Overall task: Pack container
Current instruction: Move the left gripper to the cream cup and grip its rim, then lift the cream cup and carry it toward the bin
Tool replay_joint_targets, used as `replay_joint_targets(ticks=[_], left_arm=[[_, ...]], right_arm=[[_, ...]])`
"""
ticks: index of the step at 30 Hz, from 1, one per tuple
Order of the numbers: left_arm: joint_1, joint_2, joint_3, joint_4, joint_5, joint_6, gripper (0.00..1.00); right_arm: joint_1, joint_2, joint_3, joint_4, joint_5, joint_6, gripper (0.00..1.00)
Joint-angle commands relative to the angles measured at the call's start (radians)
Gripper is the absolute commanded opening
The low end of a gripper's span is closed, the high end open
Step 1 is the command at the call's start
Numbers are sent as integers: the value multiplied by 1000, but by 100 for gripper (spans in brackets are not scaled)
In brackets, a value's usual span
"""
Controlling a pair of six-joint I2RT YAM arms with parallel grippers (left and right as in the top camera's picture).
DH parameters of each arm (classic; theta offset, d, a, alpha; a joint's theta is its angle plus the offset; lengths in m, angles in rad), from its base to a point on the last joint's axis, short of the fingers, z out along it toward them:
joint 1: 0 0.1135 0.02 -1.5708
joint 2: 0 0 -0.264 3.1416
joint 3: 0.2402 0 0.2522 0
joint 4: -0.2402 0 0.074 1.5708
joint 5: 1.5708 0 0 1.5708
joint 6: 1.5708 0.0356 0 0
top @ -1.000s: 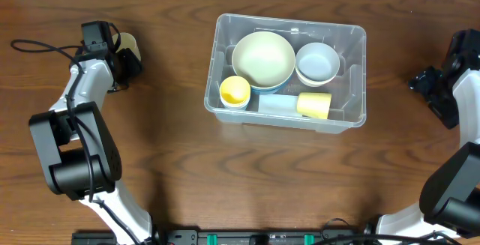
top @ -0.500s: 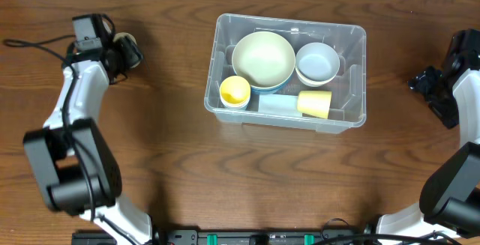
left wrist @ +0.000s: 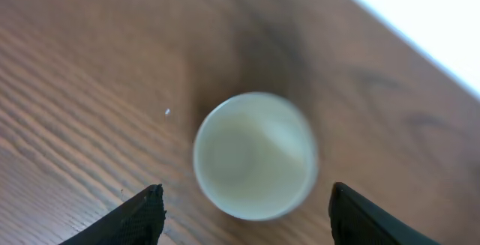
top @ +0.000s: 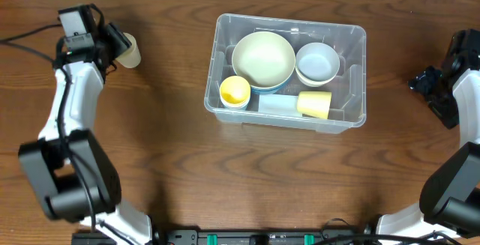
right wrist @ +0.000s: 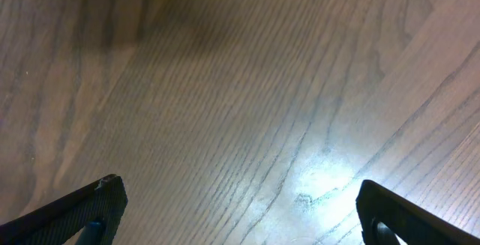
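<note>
Since a second ago the left gripper (top: 112,41) has pulled back toward 10 o'clock on the table. The cream cup (top: 130,51) has stayed where it was, so more of it shows now. From the left wrist, the cup sits just past the fingertips. The two fingers (left wrist: 142,216) are spread wide with a gap on each side, so nothing is held. The cup looks like it stands with its mouth up, but that view is blurry and I am not sure. The container (top: 358,88) sits near the middle of the table, at about 3 o'clock from the cup and well apart from it. It already holds a big cream bowl (top: 262,59), a pale blue bowl (top: 317,63) and a yellow cup (top: 235,91). A light blue cup (top: 276,104) and a second yellow cup (top: 315,104) lie on their sides at its 6 o'clock wall. The right gripper (top: 424,80) hangs at 3 o'clock, spread wide over bare wood, holding nothing. The job now, I think, is to grab the cream cup. To do it well, the left gripper should come forward until the cup is right in the middle between the fingers. It should go low enough to hold the side, not just the rim. Then it should squeeze softly, because a light cup can tip or pop out. After that, lift straight up, go high over the container's rim, and set the cup down in a free spot.
</note>
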Motion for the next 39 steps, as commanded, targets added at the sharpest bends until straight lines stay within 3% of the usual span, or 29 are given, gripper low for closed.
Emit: replay_joint_targets(ticks=[1,9,25,27,28,31,39], left_arm=[[6,44,9,-3,-25,-34,71],[34,89,9,11,-24,-109,71],[56,194,7,-8,46,-119,71],[56,195,7,-12,46,-119,55],[56,195,8,-12,50,-119,37],[56,195,8,-12,78,-119,8],[52,140,8,-18,150,-99,6]], right_arm=[[-6,3,-2,-1,9,14,99],[-6,3,-2,-1,9,14,99],[-6,3,-2,-1,9,14,99],[-6,3,-2,-1,9,14,99],[-6,3,-2,-1,9,14,99],[-6,3,-2,-1,9,14,99],[-6,3,-2,-1,9,14,99]])
